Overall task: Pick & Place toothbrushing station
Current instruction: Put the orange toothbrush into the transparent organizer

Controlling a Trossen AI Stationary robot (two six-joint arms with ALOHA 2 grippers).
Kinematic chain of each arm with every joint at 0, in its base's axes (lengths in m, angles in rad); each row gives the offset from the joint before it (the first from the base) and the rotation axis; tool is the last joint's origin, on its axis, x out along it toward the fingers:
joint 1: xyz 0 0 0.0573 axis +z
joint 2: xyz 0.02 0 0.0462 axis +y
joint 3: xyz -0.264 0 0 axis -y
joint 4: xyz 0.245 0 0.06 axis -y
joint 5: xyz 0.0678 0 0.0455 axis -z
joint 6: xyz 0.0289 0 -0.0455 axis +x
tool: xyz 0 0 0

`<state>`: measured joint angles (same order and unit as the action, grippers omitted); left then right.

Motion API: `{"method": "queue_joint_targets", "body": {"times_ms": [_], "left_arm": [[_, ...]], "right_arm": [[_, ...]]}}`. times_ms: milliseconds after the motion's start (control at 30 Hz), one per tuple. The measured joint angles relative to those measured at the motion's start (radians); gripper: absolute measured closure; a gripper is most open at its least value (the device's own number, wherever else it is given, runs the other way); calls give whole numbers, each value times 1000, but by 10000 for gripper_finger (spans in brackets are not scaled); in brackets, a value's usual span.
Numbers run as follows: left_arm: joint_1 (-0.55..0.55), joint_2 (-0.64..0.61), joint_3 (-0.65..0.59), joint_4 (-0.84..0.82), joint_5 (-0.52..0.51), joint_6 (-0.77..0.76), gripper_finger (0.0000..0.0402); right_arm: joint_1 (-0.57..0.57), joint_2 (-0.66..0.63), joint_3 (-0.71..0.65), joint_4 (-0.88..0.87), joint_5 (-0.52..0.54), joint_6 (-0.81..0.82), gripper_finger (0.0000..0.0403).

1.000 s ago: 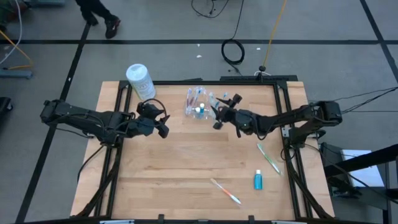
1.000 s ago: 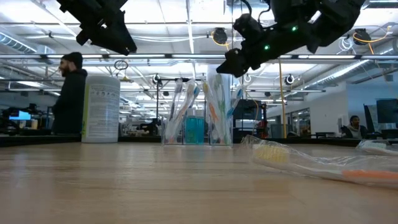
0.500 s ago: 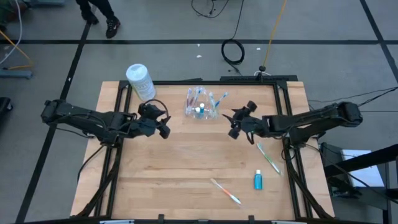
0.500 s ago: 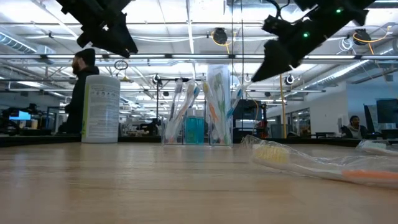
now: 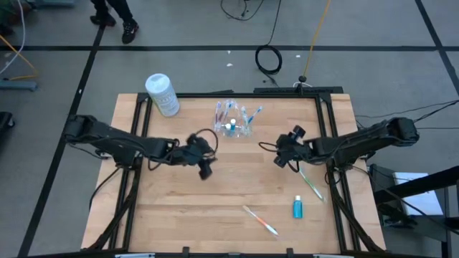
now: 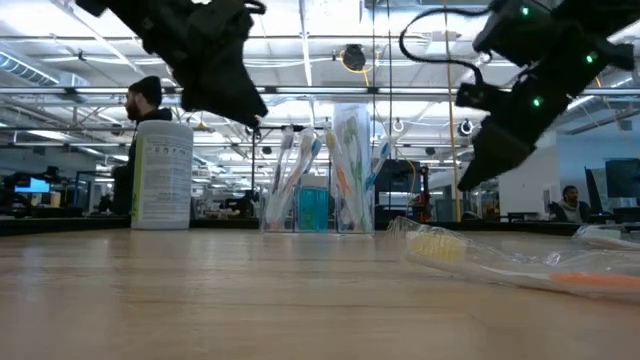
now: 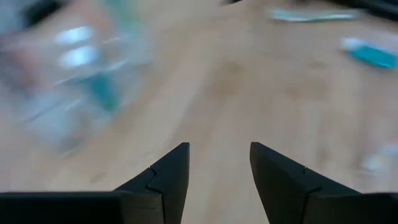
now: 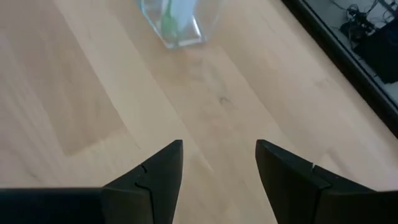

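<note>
We see a worktop (image 5: pixel 215 201) of pale wood, matt, with fine grain. The toothbrushing station (image 5: pixel 231 127) looks like clear, glossy plastic. The white canister (image 5: pixel 162 94) looks like smooth plastic with a paper label. Both pincers' fingers (image 8: pixel 155 177) appear matt dark plastic.

Left arm reaches in from the frame's left, its end effector (image 5: pixel 206 163) near centre, fingers parted and empty. Right arm stretches from the right edge, its end effector (image 5: pixel 281 155) right of centre, likewise parted and empty.
</note>
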<state>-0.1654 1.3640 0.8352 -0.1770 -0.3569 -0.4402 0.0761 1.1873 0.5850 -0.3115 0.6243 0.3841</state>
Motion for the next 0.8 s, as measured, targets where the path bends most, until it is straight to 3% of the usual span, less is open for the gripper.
{"method": "queue_joint_targets", "body": {"times_ms": [200,433,667,800], "left_arm": [[0,120,0,293,215,180,227],[0,285,1,581,303,203,227],[1,443,3,745,489,332,227],[1,500,42,788,496,310,227]], "right_arm": [[-35,0,-100,191,-1,-81,206],[-82,0,-180,443,-1,-116,206],[-97,0,-257,626,-1,-117,206],[-97,0,-289,706,-1,-151,206]]}}
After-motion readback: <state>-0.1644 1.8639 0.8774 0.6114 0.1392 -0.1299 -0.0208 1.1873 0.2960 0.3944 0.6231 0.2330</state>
